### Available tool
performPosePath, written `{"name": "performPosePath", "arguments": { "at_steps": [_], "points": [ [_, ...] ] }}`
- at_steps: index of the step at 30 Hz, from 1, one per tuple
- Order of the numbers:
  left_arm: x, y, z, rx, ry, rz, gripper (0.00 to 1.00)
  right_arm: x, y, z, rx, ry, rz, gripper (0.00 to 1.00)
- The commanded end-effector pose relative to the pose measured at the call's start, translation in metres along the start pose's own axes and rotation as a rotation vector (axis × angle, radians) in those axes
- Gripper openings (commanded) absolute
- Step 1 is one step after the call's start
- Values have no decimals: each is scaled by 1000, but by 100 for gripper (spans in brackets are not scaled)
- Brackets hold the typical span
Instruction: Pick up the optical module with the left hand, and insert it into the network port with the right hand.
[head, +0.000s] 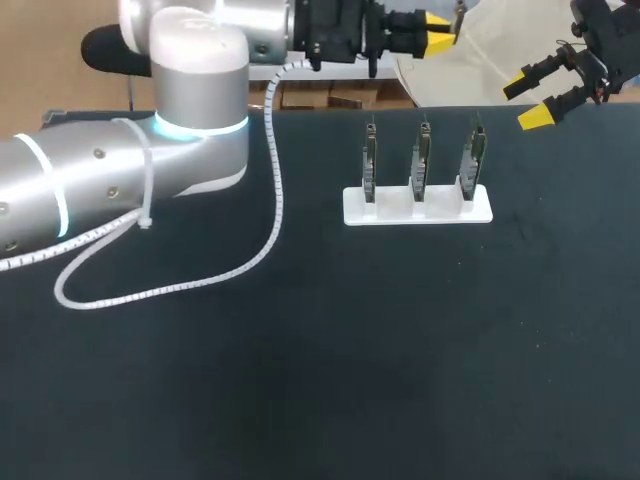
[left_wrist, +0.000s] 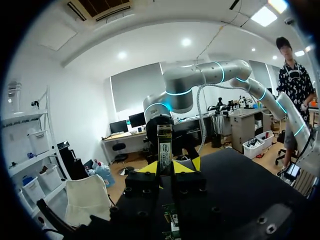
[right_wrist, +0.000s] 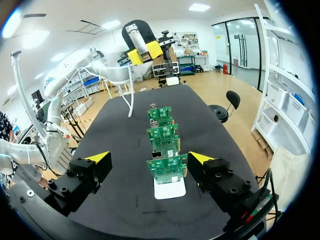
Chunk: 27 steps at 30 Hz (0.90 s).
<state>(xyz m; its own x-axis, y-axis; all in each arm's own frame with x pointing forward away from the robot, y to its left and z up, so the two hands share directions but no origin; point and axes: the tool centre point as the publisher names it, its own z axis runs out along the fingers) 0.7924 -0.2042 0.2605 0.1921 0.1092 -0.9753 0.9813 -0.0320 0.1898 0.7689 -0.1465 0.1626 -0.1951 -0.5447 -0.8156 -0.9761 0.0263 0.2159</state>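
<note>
Left fingers: pinching the module from both sides. The module stands upright and sticks out past the yellow tips, raised near the far edge of the dark surface. Three circuit boards stand upright in a white stand, just ahead of the right fingers. Right fingers: spread wide, apart from the boards.

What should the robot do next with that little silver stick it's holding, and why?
Probably bring the open right tool over to take the slim silver metal optical module. The left tool is shut on it, held in the air, while the three upright green circuit boards in their white plastic holder stand apart from both tools.
</note>
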Motion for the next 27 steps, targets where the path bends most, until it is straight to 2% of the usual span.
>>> {"name": "performPosePath", "arguments": {
  "at_steps": [1, 14, 19, 27],
  "points": [
    [4, 6, 4, 10, -12, -40, 0, 0, 2, 0, 5, 0, -1, 100],
    [12, 6, 15, 2, 2, -98, 0, 0, 2, 0, 5, 0, -1, 100],
    [19, 3, 20, -17, -19, -144, 0, 0, 2, 0, 5, 0, -1, 100],
    [32, 0, 28, 15, 8, -171, 0, 0, 2, 0, 5, 0, -1, 100]
  ]
}}
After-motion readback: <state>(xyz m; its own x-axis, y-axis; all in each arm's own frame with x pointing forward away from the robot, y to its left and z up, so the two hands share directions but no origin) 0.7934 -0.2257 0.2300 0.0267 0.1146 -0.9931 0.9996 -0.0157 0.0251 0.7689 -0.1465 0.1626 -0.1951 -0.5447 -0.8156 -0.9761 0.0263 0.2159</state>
